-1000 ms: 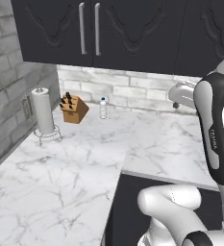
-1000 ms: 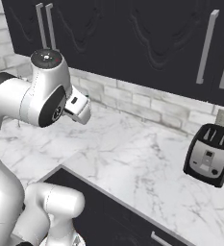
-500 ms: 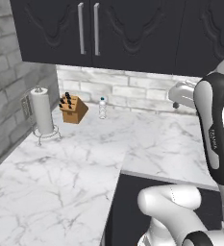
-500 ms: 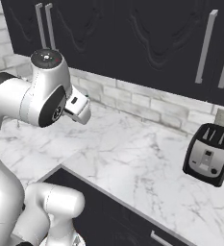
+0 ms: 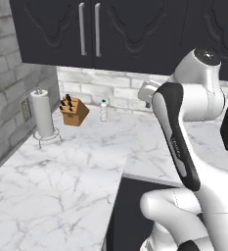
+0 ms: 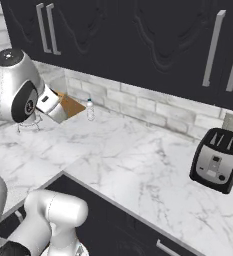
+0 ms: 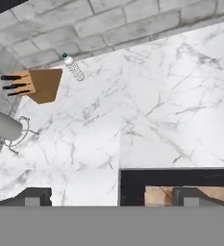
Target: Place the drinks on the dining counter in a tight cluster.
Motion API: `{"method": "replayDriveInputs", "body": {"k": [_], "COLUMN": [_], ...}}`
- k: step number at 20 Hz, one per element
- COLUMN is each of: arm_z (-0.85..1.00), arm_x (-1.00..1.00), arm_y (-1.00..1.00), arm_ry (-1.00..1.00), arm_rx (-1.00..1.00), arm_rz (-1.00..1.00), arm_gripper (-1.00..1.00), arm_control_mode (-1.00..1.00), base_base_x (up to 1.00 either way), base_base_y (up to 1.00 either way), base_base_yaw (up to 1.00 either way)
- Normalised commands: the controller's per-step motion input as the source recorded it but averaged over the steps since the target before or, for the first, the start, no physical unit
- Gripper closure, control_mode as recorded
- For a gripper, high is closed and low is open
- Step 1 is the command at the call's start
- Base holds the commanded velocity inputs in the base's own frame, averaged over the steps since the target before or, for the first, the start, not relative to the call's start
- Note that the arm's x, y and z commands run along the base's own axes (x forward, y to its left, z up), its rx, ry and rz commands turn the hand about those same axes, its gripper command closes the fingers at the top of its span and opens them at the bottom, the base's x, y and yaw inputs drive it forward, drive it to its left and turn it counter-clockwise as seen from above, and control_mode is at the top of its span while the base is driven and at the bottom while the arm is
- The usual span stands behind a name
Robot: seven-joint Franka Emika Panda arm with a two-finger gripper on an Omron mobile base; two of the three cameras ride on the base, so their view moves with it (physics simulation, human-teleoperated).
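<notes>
Water bottle [image 5: 103, 110] of clear plastic with a dark teal cap stands upright at the back of an L-shaped marble worktop [image 5: 81, 162], close to the grey brick backsplash [image 5: 110, 90] and just beside a wooden knife block [image 5: 74, 111]; bottle and block stand apart. The same bottle [image 6: 90, 109] appears in the right base view and again in the hand view [image 7: 73, 67], where it lies well ahead of the gripper [image 7: 111, 195], whose two dark fingertips [image 7: 34, 196] stand wide apart with nothing between them. A paper-towel roll [image 5: 42, 119] on a wire stand sits near the left wall. A black toaster [image 6: 218, 160] rests farther along the worktop's right run, well apart from the bottle. Broad bare marble stretches between the bottle and the worktop's front edge, which turns an inner corner above dark cabinets [image 6: 113, 220]. Dark upper cabinets [image 5: 110, 29] with silver handles hang low over the backsplash. Any label on the bottle is too small to read, and no writing can be made out on the toaster.
</notes>
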Motion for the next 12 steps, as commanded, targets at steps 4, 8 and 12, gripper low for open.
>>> {"method": "replayDriveInputs", "body": {"k": [4,8,12], "arm_z": [-0.46,-0.4,-0.21], "arm_x": [0.75,1.0,0.9], "arm_y": [0.64,0.35,0.09], "arm_ry": [-0.03,0.0,0.0], "arm_rx": [0.0,0.0,0.0], "arm_rz": [-0.13,-0.07,-0.02], "arm_gripper": [-1.0,-1.0,-1.0], "arm_control_mode": [-1.0,-1.0,-1.0], "base_base_x": [0.0,0.0,0.0], "base_base_y": [0.0,0.0,0.0], "base_base_yaw": [0.0,0.0,0.0]}}
